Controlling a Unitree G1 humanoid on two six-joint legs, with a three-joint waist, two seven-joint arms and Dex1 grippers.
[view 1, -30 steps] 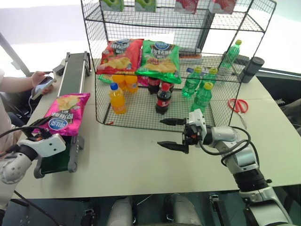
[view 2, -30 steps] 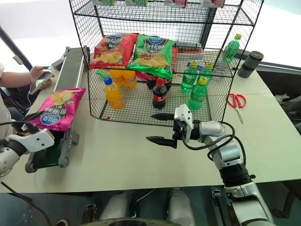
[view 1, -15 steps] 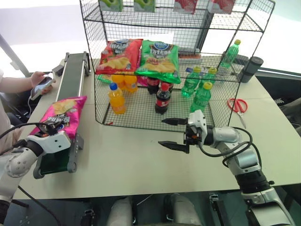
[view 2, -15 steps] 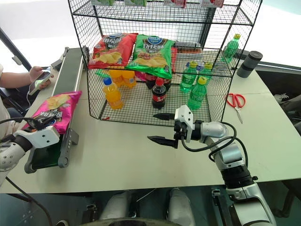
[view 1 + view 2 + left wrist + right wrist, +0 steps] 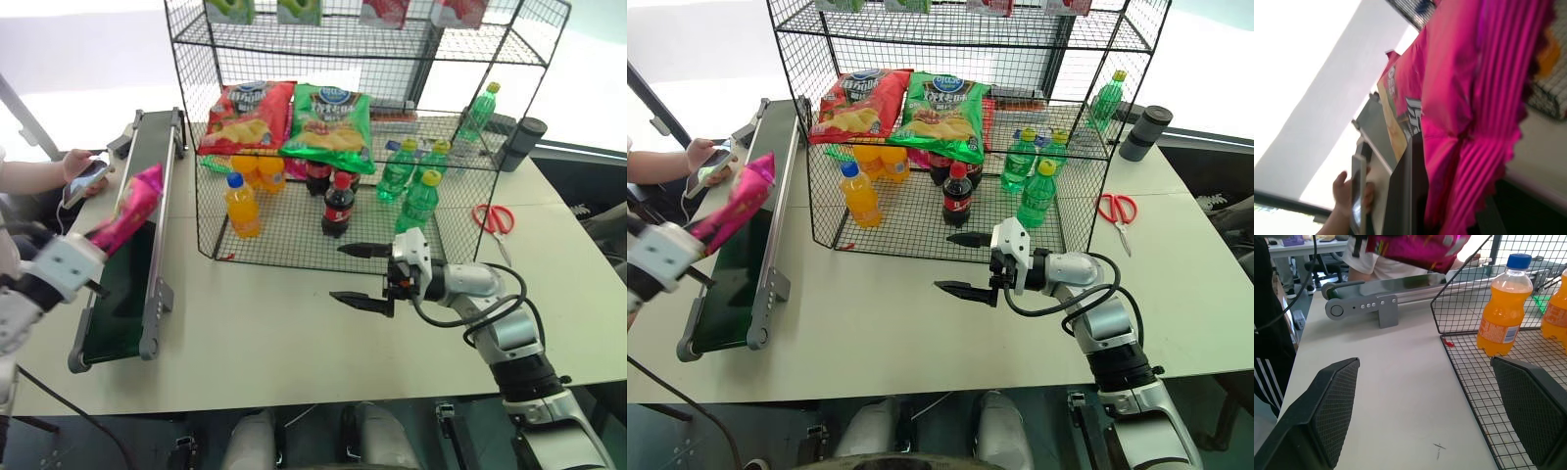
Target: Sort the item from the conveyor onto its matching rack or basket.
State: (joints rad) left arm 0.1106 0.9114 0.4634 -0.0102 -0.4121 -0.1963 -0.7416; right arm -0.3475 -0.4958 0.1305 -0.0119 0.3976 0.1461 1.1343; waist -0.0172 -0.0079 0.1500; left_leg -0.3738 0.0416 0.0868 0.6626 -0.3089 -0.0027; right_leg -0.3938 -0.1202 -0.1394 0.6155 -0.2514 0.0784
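red-handled scissors (image 5: 497, 219) lying on the white table (image 5: 294, 333), dark cylindrical cup (image 5: 522, 143) near the far corner, person's hand holding a phone (image 5: 86, 178)

Magenta-pink chip bag (image 5: 135, 203) tilted edge-up above dark green conveyor (image 5: 122, 284), black wire rack (image 5: 294, 230) beside.

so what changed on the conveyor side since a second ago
The left gripper closed on the pink chip bag and lifted it off the conveyor, turning it on edge. The right gripper stayed open in front of the rack, and the red and green bags on the shelf did not move.
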